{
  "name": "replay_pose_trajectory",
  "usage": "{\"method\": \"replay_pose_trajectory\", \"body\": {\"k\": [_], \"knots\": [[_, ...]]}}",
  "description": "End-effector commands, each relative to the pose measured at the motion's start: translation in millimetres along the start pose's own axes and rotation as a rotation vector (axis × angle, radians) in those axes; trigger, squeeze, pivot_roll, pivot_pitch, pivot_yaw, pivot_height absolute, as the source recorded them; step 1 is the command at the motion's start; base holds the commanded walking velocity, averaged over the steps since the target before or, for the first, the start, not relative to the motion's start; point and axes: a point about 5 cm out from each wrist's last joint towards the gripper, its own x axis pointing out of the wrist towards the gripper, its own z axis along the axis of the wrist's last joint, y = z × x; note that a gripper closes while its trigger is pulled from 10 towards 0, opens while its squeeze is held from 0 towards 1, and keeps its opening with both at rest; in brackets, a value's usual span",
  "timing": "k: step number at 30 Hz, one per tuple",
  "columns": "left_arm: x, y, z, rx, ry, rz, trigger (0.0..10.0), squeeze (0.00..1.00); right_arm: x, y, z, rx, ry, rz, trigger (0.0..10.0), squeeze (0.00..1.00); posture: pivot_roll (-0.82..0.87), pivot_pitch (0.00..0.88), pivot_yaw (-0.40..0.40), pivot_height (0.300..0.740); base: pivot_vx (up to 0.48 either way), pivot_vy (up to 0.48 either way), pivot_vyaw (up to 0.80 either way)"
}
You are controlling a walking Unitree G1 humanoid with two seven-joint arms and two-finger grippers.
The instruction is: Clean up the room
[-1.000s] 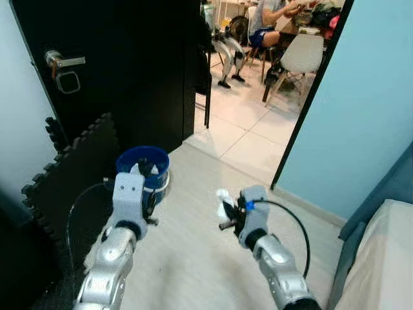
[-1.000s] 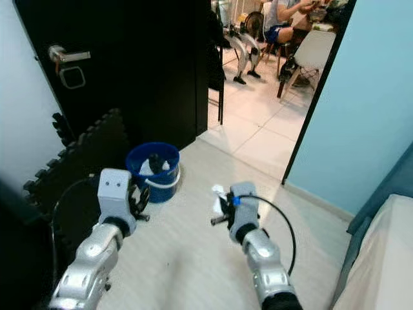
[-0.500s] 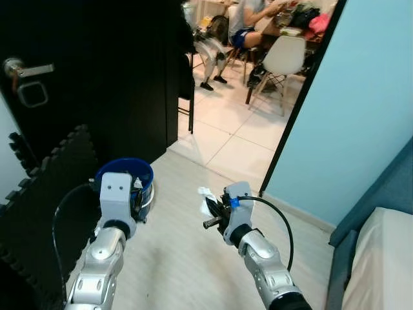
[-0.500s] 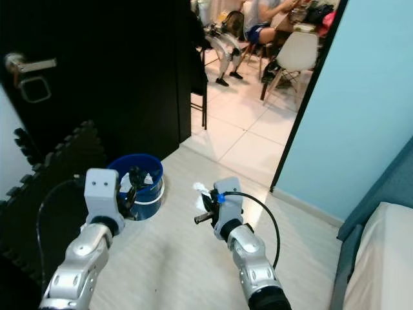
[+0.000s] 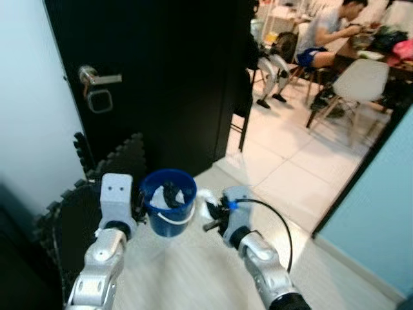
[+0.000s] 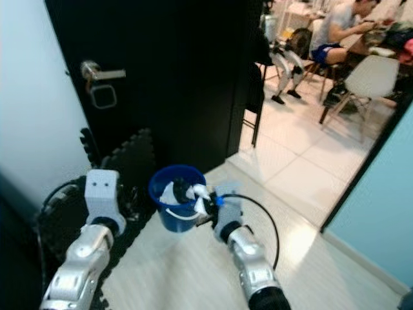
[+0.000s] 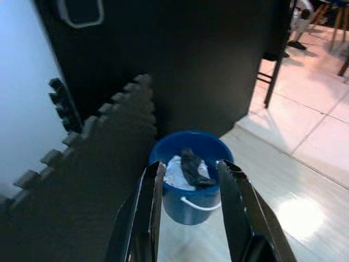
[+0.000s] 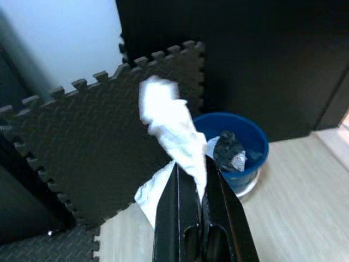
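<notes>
A blue bucket [image 5: 169,201] stands on the pale floor by the black door, with white paper and a dark item inside it. My right gripper [image 5: 210,218] is shut on a crumpled white tissue [image 8: 170,124], held just to the right of the bucket's rim and slightly above it. In the right wrist view the bucket [image 8: 242,146] lies beyond the tissue. My left gripper [image 7: 188,170] is open and holds nothing. It hovers at the bucket's left side, and its two fingers [image 7: 153,188] frame the bucket [image 7: 191,203].
A black door [image 5: 168,84] with a silver handle [image 5: 97,77] is behind the bucket. Black foam puzzle mats [image 5: 113,169] lean against the wall on the left. Through the doorway on the right are a tiled floor [image 5: 290,155], a white chair [image 5: 361,77] and a seated person [image 5: 326,35].
The camera has swung and moved nearer, so the bucket now sits close between my two grippers. The right gripper still holds the tissue, now right beside the bucket's rim.
</notes>
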Motion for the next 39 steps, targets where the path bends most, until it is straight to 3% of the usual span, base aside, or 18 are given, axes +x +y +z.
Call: {"method": "replay_pose_trajectory", "body": {"k": [1, 39], "knots": [[-0.6, -4.5, -1.6, -0.004, 0.006, -0.013, 10.0, 0.00, -2.3, -4.0, -4.1, -0.008, 0.014, -0.012, 10.0, 0.00, 0.11, 0.000, -0.064, 0.740, 0.368, 0.000, 0.00], [0.7, -7.3, -1.5, -0.004, 0.007, -0.046, 10.0, 0.00, -1.3, -8.6, -7.8, -0.003, 0.021, -0.035, 10.0, 0.00, 0.11, 0.000, -0.054, 0.740, 0.363, 0.000, 0.00]]}}
